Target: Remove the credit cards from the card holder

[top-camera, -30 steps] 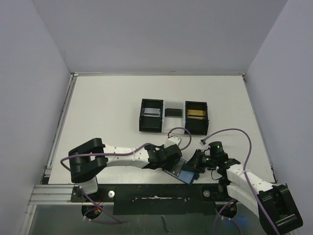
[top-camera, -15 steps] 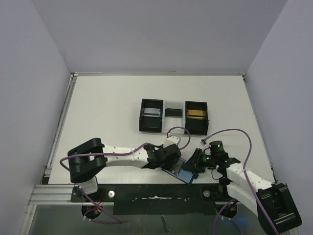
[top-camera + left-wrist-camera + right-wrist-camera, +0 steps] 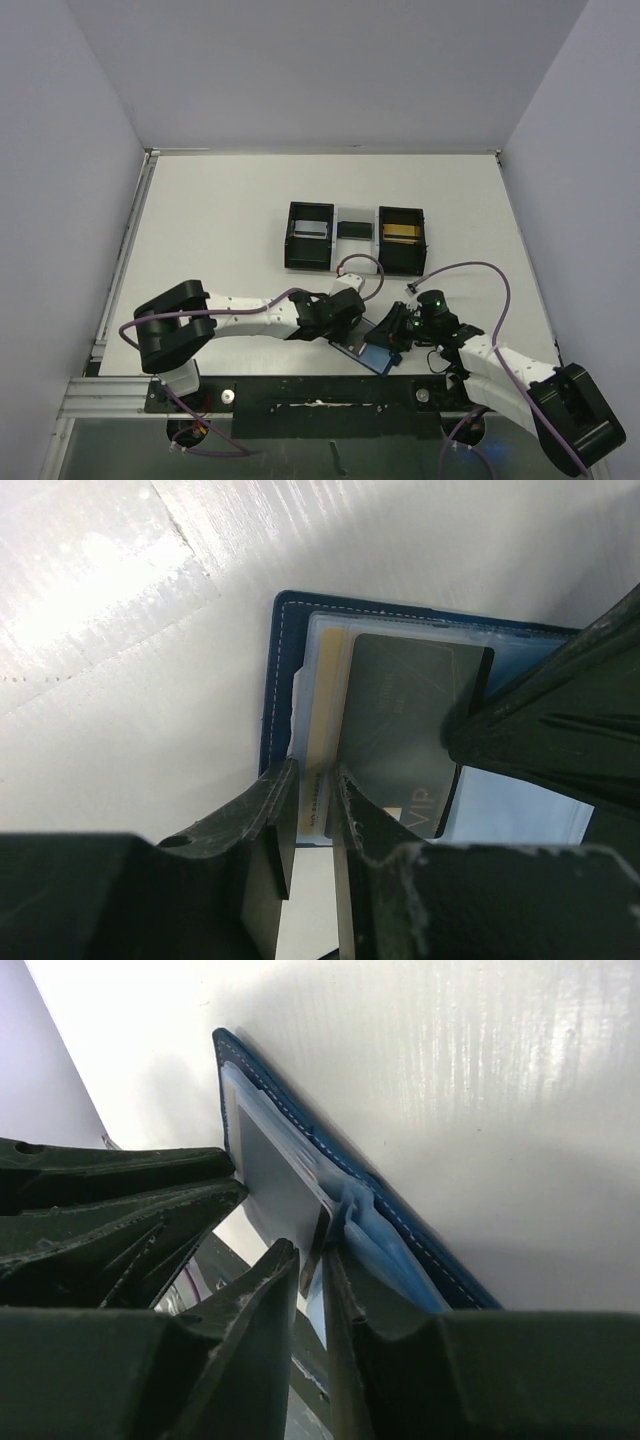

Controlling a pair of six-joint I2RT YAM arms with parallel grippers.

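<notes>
The card holder (image 3: 377,356) lies open at the counter's (image 3: 220,230) near edge, between both claws, its long axis slanting far-left to near-right. A dark credit card (image 3: 405,730) lies in its pocket, shifted sideways toward the right claw, with a gold-edged card (image 3: 322,710) beneath.

Left claw: jaws narrowly parted over that edge; grip cannot be told. Right claw (image 3: 310,1250): jaws narrowly parted about a card corner; grip undetermined.

Overhead, the arms hide most of the holder.
</notes>
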